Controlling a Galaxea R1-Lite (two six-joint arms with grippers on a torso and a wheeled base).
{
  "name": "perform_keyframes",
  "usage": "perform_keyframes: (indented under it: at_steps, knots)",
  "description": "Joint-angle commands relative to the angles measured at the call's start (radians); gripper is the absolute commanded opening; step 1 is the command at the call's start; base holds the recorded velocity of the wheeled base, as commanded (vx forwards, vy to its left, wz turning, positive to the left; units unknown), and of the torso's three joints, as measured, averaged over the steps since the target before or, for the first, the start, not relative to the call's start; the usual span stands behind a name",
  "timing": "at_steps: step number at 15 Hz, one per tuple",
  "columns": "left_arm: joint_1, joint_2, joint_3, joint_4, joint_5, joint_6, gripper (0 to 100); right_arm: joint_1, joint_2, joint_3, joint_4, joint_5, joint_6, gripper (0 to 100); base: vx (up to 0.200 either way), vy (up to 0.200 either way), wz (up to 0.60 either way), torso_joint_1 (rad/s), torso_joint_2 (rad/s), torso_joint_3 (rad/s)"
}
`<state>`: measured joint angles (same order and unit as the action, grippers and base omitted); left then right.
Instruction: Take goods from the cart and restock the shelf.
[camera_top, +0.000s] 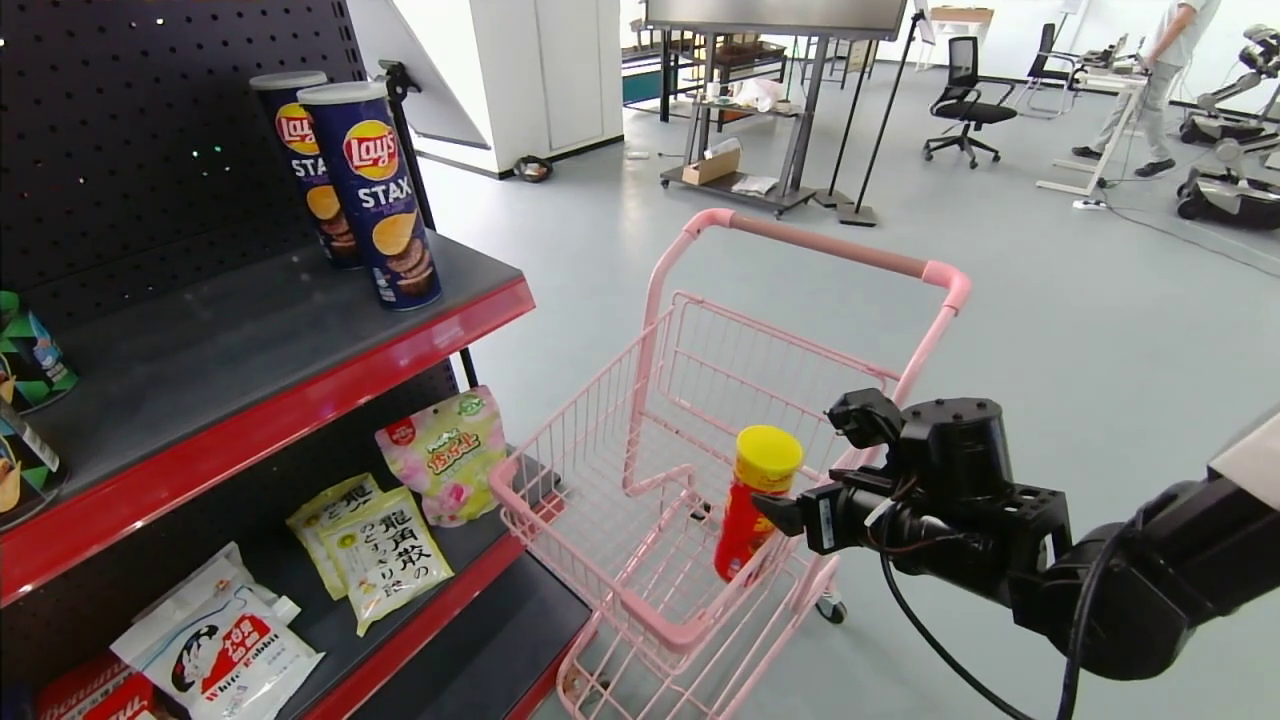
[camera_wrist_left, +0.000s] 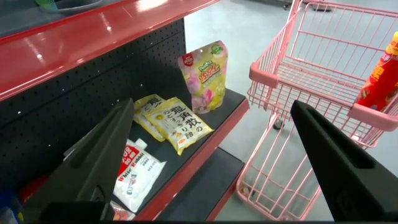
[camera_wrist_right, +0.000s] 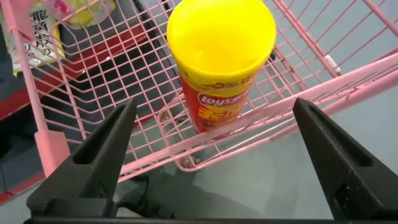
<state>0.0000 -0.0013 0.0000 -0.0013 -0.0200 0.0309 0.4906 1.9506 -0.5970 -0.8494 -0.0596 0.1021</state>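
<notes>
1. Shelf: three red-edged tiers at the robot's left. The upper tier has bare room beside the stock. Risk: a canister set too near the red lip could tip off.

2. Cart: pink wire, on wheels, standing just beside the middle tier. Risk: a shove from the arm could roll it away or into the shelf, and the wire rim lies between the right pincer and the goods, so a low approach would likely snag.

3. Right pincer: released, jaws spread wide, poised outside the cart's near rim with nothing held. Risk: if it closes here it would catch wire rather than the goods.

4. Left pincer: released and empty, low beside the middle tier, clear of the cart.

5. Blue canisters: two, upright, at the far end of the upper tier. Risk: tall and narrow, so they could be knocked over by a careless placement alongside.

6. Red canister: yellow lid, the task's item, inside the cart, slightly tilted, close against the near wire wall. Risk: smooth and round, so a grip near the lid may slip, and a nudge would probably topple it.

7. Pouches: lying or standing on the middle tier, away from both arms.
</notes>
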Motion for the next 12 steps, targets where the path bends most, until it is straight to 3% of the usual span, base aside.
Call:
perform_keyframes:
  at_steps: [1, 12]
  knots:
    - [0.000, 0.001, 0.000, 0.000, 0.000, 0.000, 100, 0.005, 0.051, -0.006, -0.020, 0.001, 0.001, 100, 0.000, 0.000, 0.00, 0.000, 0.00, 0.000]
    - [0.000, 0.001, 0.000, 0.000, 0.000, 0.000, 100, -0.004, 0.166, -0.070, -0.094, 0.003, 0.007, 100, 0.000, 0.000, 0.00, 0.000, 0.00, 0.000]
